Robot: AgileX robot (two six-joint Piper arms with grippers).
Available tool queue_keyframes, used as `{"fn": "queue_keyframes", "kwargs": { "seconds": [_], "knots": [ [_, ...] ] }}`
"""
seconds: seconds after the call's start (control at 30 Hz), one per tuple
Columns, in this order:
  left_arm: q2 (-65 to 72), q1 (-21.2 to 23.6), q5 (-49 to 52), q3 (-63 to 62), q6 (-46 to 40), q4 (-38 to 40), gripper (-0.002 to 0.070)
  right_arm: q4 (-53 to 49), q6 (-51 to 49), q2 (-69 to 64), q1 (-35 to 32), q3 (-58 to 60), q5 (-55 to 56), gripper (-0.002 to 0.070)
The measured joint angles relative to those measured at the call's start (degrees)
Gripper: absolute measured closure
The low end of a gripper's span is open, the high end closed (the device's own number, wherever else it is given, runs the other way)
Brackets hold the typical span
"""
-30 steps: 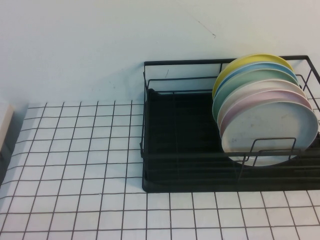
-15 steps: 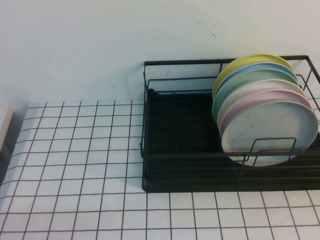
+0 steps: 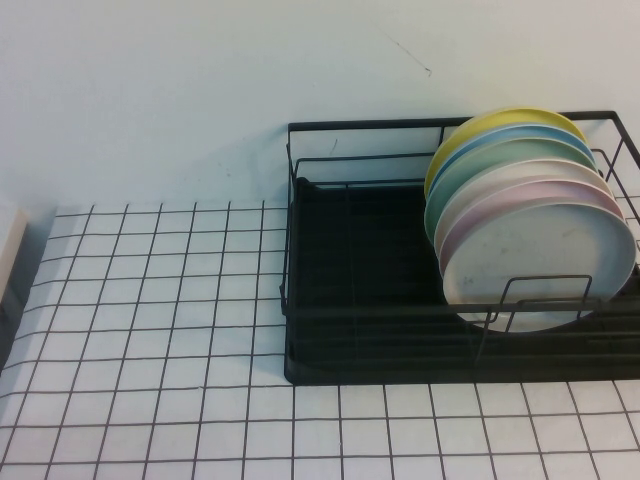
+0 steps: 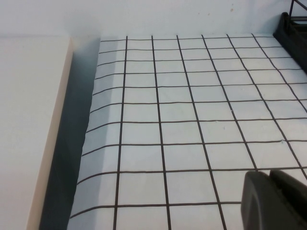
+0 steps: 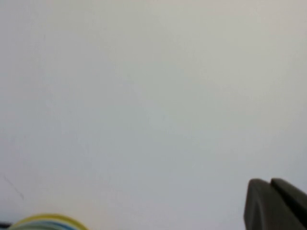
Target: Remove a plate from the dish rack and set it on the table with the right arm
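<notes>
Still nothing shifts: the plate (image 3: 540,262) sits in the dish rack (image 3: 330,340) untouched, my right claw (image 5: 273,203) and left claw (image 4: 273,199) both pressed together.

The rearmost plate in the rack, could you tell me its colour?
Yellow plate, clearest in the high view.

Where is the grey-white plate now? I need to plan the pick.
In the high view the plate stands at the front of the stack on the right side of the dish rack, just ahead of the pink plate; neither gripper is near it.
</notes>
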State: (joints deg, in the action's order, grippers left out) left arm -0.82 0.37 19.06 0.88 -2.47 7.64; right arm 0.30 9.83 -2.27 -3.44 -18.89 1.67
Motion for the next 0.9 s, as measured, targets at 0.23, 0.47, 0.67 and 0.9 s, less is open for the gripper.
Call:
{"fn": "queue_keyframes", "kwargs": {
  "seconds": [0.23,0.47,0.67,0.9],
  "knots": [
    [0.0,0.0,0.0,0.0,0.23,0.0,0.0678,0.87,2.7,-19.69,0.0,-17.28,-23.47,0.0679],
    [0.0,0.0,0.0,0.0,0.23,0.0,0.0678,13.03,24.54,-42.56,0.0,-30.77,-38.4,0.0679],
    [0.0,0.0,0.0,0.0,0.23,0.0,0.0678,29.53,64.35,-57.77,0.0,-36.07,-40.84,0.0679],
    [0.0,0.0,0.0,0.0,0.23,0.0,0.0678,45.35,94.46,-70.0,0.0,-37.22,-43.01,0.0621]
  ]
}}
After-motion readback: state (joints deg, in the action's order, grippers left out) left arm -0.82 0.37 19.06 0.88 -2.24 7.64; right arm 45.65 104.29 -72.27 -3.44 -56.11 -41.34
